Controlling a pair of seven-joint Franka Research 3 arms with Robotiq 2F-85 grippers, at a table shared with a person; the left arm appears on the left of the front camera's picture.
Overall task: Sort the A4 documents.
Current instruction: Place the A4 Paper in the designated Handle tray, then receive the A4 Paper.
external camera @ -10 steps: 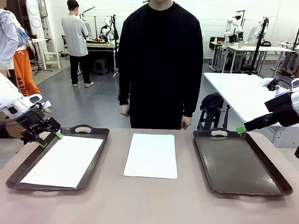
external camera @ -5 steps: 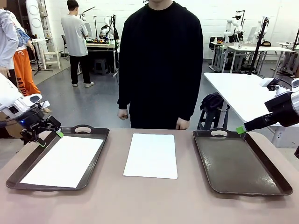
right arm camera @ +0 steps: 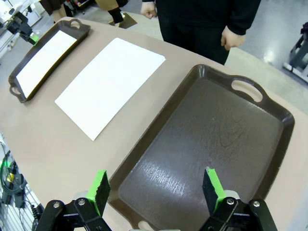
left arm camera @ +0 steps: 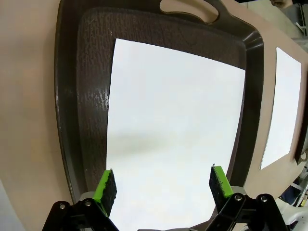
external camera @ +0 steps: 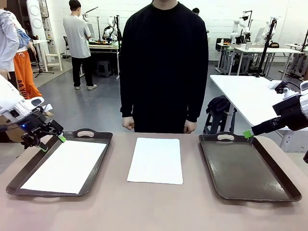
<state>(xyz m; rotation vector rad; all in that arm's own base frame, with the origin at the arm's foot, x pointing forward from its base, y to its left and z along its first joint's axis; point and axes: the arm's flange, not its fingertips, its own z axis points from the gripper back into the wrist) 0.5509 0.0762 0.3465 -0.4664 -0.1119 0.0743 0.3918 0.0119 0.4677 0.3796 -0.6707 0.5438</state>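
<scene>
You'll see the person's hand (external camera: pixel 128 124) at picture left has dropped lower, now level with the other hand (external camera: pixel 190 126). Their torso (external camera: pixel 163 62) edged slightly left.

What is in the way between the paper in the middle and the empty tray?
Nothing visible. Only bare table lies between the middle sheet and the empty tray; the tray holds nothing.

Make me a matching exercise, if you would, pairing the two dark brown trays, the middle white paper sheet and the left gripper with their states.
1. left dark brown handled tray
2. right dark brown handled tray
3. white rectangular paper sheet in the middle
4. left black gripper with green pads

A. lies on the bare tan tabletop
B. holds nothing
C. open, above a tray
D. contains a white paper sheet

Pairs: 1-D, 2-B, 3-A, 4-C.
</scene>
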